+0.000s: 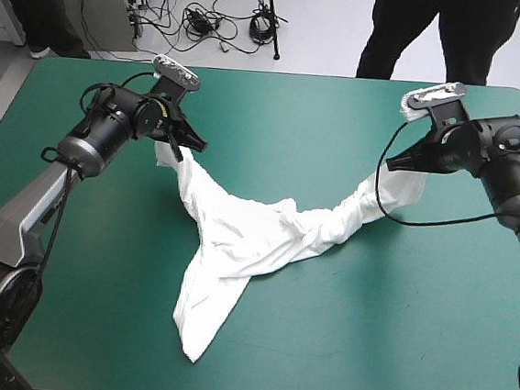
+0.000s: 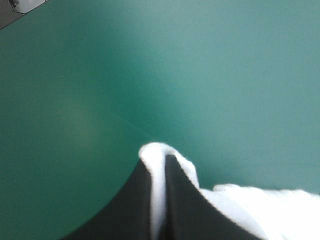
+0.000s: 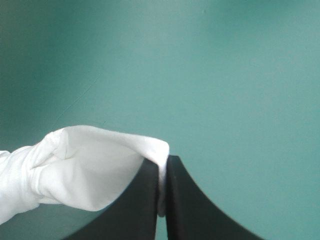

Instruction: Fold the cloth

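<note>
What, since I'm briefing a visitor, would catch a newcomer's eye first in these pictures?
The white T-shirt hangs across the middle of the teal-green table in a sagging Y, its tail trailing toward the near edge. The left gripper pinches one raised end at the left, the right gripper the other at the right, black fingers shut on the cloth.

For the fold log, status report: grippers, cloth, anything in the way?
Left gripper, right gripper: shut on white short-sleeved T-shirt. Its middle sags onto teal-green table cover. Nothing in the way.

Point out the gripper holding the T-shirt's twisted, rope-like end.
Right gripper: its stretch of T-shirt is twisted tight; the left gripper holds a flatter one.
</note>
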